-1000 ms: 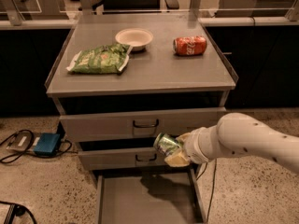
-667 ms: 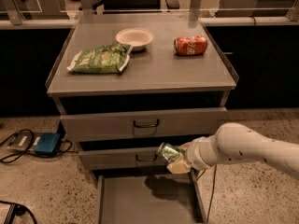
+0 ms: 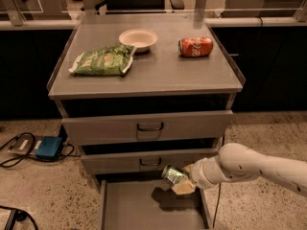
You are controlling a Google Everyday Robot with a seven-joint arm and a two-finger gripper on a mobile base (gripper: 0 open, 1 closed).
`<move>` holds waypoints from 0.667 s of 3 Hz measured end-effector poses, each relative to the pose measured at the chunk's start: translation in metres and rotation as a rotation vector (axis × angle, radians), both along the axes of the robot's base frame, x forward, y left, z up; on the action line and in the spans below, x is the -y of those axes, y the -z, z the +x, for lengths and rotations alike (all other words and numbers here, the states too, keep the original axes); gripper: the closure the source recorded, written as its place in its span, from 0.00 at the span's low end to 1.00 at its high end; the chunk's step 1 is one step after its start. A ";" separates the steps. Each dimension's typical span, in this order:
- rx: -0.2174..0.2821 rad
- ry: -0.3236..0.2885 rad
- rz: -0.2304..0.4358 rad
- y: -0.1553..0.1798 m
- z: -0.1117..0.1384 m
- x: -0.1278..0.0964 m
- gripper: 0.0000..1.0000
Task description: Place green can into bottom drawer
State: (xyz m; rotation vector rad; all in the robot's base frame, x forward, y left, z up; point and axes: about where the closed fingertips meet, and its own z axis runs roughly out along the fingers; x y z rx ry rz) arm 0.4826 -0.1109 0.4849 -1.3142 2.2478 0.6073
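the arm enters from the right edge, low, and ends in the gripper point(image 3: 181, 181) in front of the cabinet's lower right part. the gripper is clenched on the green can point(image 3: 173, 174), which lies tilted in the grasp, silver end pointing left. the can hangs in the air above the right rear part of the bottom drawer point(image 3: 136, 210), just below the front of the middle drawer point(image 3: 120, 162), and does not touch the drawer floor. the bottom drawer stands pulled open, with a shadow under the can. the top drawer point(image 3: 105, 127) and the middle drawer are closed. on the cabinet top point(image 3: 163, 73) lie a green chip bag point(image 3: 102, 61), a white bowl point(image 3: 138, 38) and a red cola can point(image 3: 195, 46) on its side. a blue box point(image 3: 48, 147) with cables sits on the floor to the left.
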 end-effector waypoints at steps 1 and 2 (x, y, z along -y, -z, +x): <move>0.000 0.000 0.000 0.000 0.000 0.000 1.00; -0.058 0.019 0.001 0.035 0.007 -0.003 1.00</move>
